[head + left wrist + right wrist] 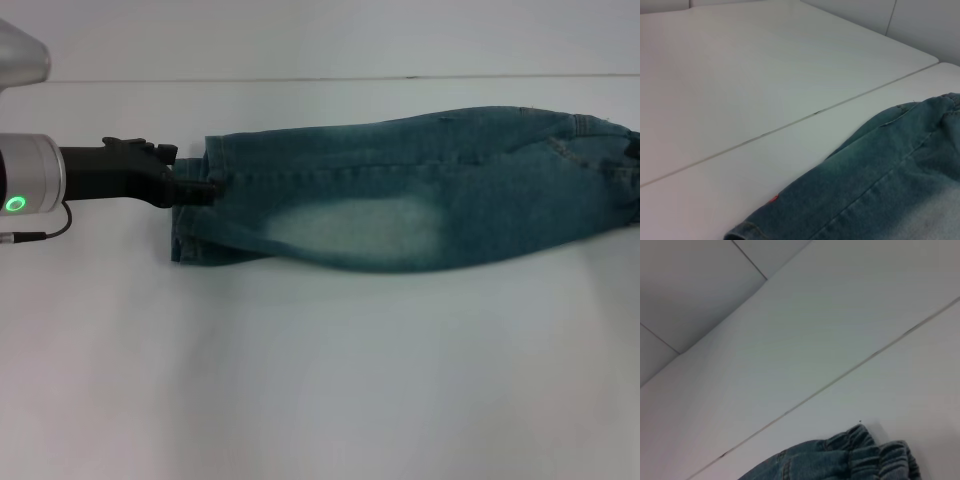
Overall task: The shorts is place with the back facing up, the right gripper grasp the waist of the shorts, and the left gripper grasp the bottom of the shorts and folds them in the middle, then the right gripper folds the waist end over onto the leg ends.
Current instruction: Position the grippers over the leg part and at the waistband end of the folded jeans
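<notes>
The blue denim shorts (420, 190) lie folded lengthwise across the white table (320, 380), leg hems at the left and waist at the right edge of the head view. My left gripper (205, 187) reaches in from the left, shut on the upper leg hem (212, 160). The left wrist view shows the same leg hem (745, 231) close up, lying low on the table. Only a dark bit of my right gripper (633, 148) shows at the waist end. The gathered elastic waistband (865, 450) fills the lower part of the right wrist view.
A thin seam (300, 79) runs across the table behind the shorts. Bare white tabletop stretches in front of the shorts toward me. A silver part of the robot (20, 50) sits at the upper left.
</notes>
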